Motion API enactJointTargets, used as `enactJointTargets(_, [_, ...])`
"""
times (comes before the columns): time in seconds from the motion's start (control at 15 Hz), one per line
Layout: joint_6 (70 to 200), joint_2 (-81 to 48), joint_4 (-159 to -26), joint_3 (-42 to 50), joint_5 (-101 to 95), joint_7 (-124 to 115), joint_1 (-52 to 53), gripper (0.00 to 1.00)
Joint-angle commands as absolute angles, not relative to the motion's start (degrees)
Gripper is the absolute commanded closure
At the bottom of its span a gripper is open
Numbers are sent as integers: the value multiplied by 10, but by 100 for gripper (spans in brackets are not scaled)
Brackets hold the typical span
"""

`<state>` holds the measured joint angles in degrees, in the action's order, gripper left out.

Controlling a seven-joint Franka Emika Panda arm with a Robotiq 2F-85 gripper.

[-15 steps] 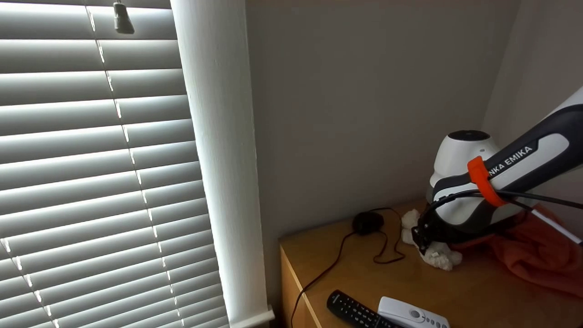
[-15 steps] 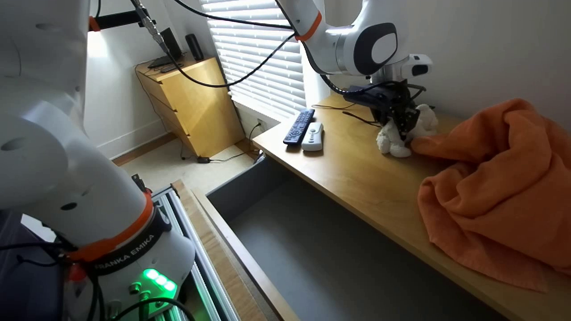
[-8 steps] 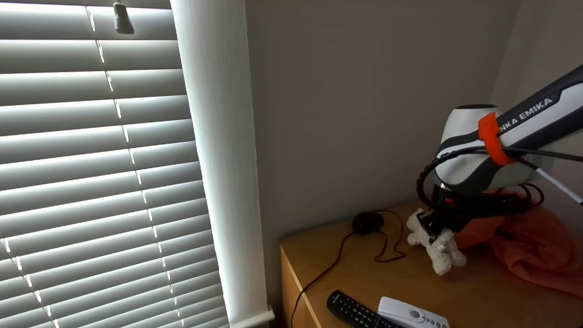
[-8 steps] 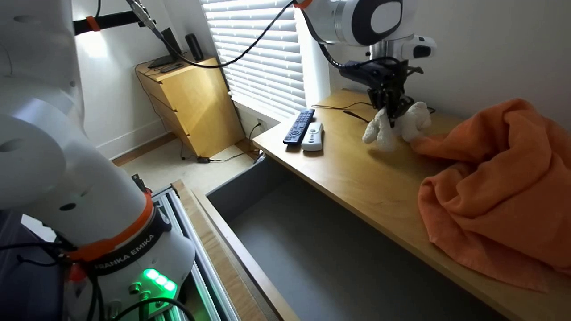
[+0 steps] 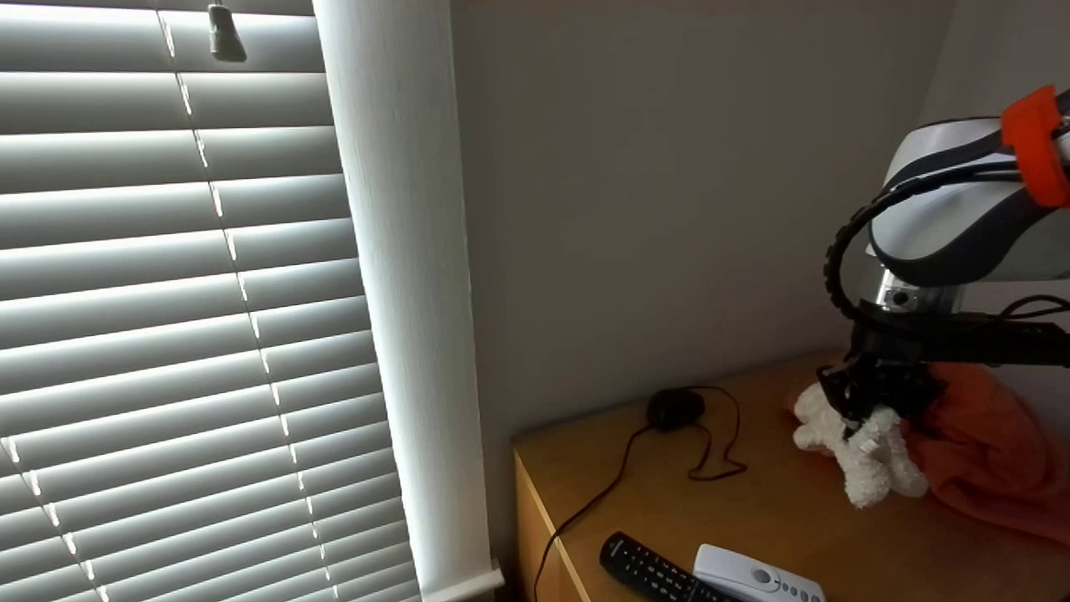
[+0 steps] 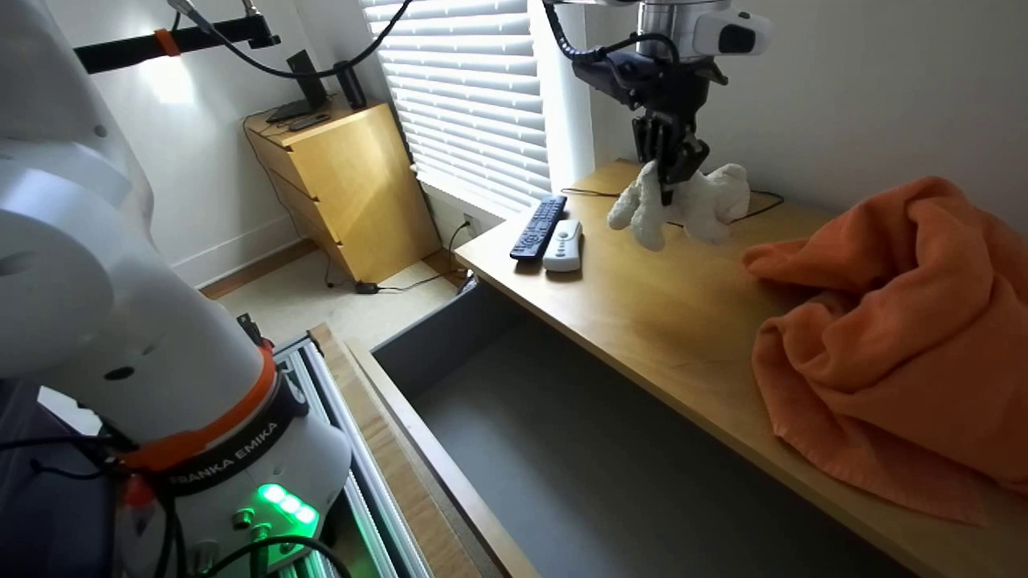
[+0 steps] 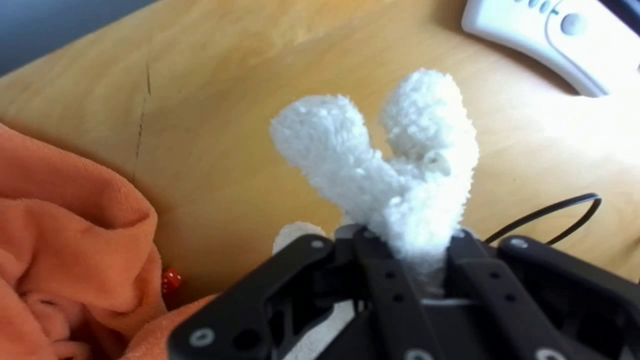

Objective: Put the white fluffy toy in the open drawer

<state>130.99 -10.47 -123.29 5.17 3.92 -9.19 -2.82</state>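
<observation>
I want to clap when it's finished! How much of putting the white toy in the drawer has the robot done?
Done: the drawer is open, and the toy is up off the wooden top.
In hand: the gripper is shut on the toy, holding it over that top, not yet over the drawer.
To do: carry it across, lower it in and let go.

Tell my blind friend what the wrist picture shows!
A black robot hand grips a fluffy white toy above a wooden surface. An orange cloth and a red die lie at left; part of a white remote shows at upper right.
</observation>
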Motion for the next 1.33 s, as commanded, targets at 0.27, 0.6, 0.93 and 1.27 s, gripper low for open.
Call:
enactJointTargets(0.27, [1372, 50, -1437, 84, 28, -210, -66, 95])
enactJointTargets(0.6, [1480, 94, -1537, 89, 17, -319, -106, 95])
enactJointTargets(0.93, [1593, 101, -1607, 74, -90, -500, -170, 95])
enactJointTargets(1.27, [1600, 62, -1575, 40, -304, -712, -294, 95])
